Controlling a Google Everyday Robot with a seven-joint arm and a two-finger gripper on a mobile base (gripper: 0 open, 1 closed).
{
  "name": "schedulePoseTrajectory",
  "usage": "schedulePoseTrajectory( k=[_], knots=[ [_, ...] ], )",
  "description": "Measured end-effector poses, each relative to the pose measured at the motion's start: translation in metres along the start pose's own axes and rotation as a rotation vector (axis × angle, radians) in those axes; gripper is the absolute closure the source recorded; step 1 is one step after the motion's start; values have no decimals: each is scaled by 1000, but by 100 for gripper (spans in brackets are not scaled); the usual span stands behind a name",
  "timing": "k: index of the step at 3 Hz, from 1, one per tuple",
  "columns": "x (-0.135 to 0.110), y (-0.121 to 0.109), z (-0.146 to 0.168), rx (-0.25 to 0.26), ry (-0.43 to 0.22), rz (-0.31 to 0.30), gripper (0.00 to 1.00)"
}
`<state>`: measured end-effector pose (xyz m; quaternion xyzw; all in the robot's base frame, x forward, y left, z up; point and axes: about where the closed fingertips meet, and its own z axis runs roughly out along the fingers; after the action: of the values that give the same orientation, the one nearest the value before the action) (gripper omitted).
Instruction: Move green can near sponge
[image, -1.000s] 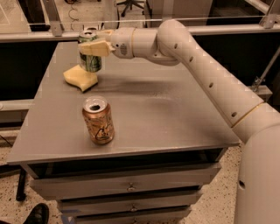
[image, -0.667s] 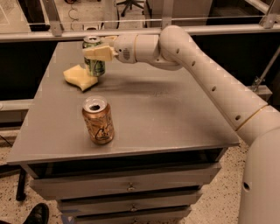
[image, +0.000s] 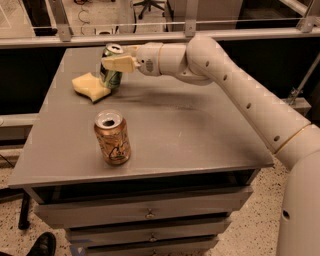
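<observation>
The green can (image: 110, 78) stands at the back left of the grey table (image: 200, 130), its base right beside the pale yellow sponge (image: 89, 87), which lies flat to its left. My gripper (image: 112, 56) reaches in from the right and is shut on the upper part of the green can, with one pale finger (image: 120, 64) across its front and the other behind it. The can's silver top shows above the front finger.
An orange-tan can (image: 113, 138) stands upright nearer the front left of the table. My arm (image: 235, 85) stretches over the table's right side. A railing (image: 160, 35) runs behind the table. Drawers (image: 145, 215) sit under the top.
The gripper and green can have shifted slightly right and down, the can's base now at the table surface beside the sponge. The sponge and the orange-tan can have not moved.
</observation>
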<state>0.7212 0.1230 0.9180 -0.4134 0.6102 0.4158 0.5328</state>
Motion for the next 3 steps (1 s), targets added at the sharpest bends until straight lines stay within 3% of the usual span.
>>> schedulePoseTrajectory(
  k=[2,3],
  knots=[
    [-8,-32,-31,88,-2,-34,100],
    [-20,-42,-43,103,-6,-48,100]
  ],
)
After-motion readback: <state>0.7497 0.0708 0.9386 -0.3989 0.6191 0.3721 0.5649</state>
